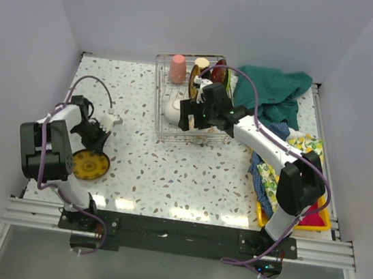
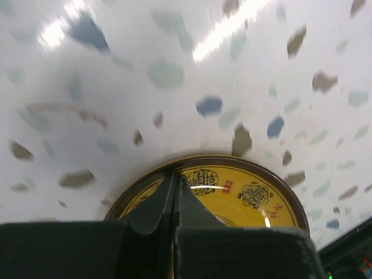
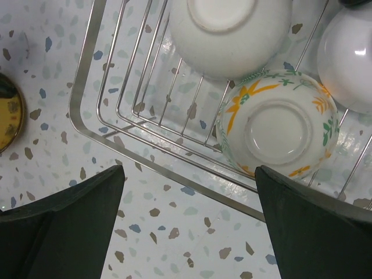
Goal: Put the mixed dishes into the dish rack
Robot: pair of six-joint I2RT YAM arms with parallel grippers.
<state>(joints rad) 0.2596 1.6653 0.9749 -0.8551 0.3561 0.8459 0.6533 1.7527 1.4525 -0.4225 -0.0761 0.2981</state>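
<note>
A brown-rimmed yellow plate point(image 1: 91, 165) point(image 2: 244, 195) lies flat on the speckled table at the left. My left gripper point(image 1: 96, 147) point(image 2: 176, 173) is shut, its tips over the plate's far rim, and nothing is pinched between them. The wire dish rack point(image 1: 162, 74) point(image 3: 87, 125) stands at the back centre. It holds a pink cup point(image 1: 177, 68), plates on edge point(image 1: 212, 73), white bowls point(image 1: 172, 109) point(image 3: 229, 32) and an upturned floral bowl point(image 3: 279, 131). My right gripper point(image 1: 191, 117) point(image 3: 189, 170) hangs open above the rack's front rail with nothing in it.
A dark green cloth point(image 1: 275, 93) lies bunched right of the rack. A yellow-patterned cloth point(image 1: 285, 173) drapes over a yellow tray point(image 1: 320, 222) at the right edge. White walls close in the table on three sides.
</note>
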